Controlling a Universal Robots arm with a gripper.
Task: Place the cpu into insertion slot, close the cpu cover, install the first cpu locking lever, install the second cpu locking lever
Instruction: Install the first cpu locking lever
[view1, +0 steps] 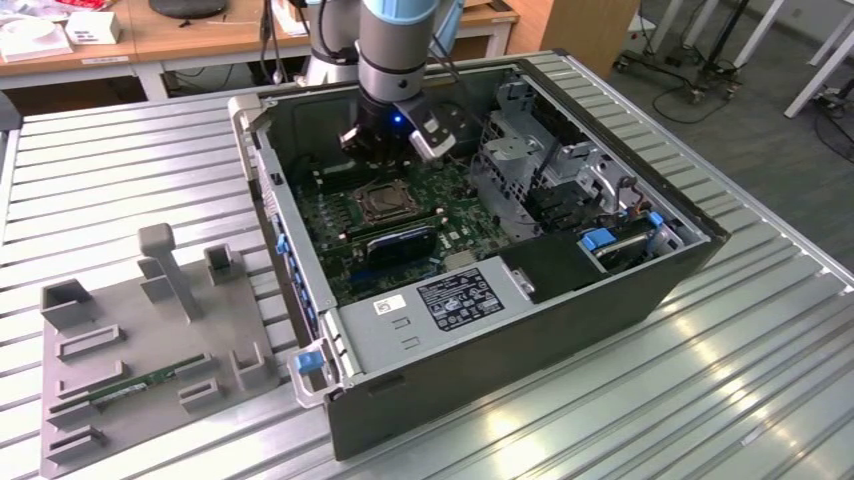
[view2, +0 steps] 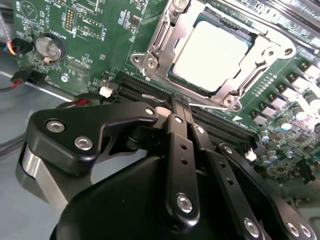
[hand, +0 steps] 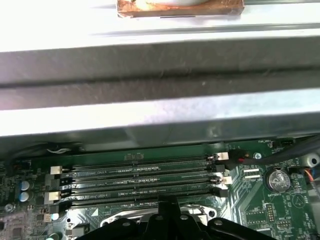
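The cpu (view2: 210, 52), a pale square chip, lies in the insertion slot (view1: 383, 203) on the green board inside the open computer case. The cpu cover (view2: 235, 92), a silvery frame, lies down around the chip. A thin silvery locking lever (view2: 207, 106) runs along the socket's near side. Another lever (view2: 159, 35) lies along the far side. My gripper (view2: 178, 102) is shut, its black fingers pressed together with the tips right at the thin lever; I cannot tell whether they touch it. In the exterior view the gripper (view1: 378, 160) hangs just beyond the socket.
Memory slots (hand: 140, 175) lie between the socket and the case wall (hand: 160, 115). A coin battery (view2: 49, 47) sits on the board nearby. A metal drive cage (view1: 534, 170) stands on the exterior view's right of the socket. A grey fixture tray (view1: 134, 360) rests outside the case.
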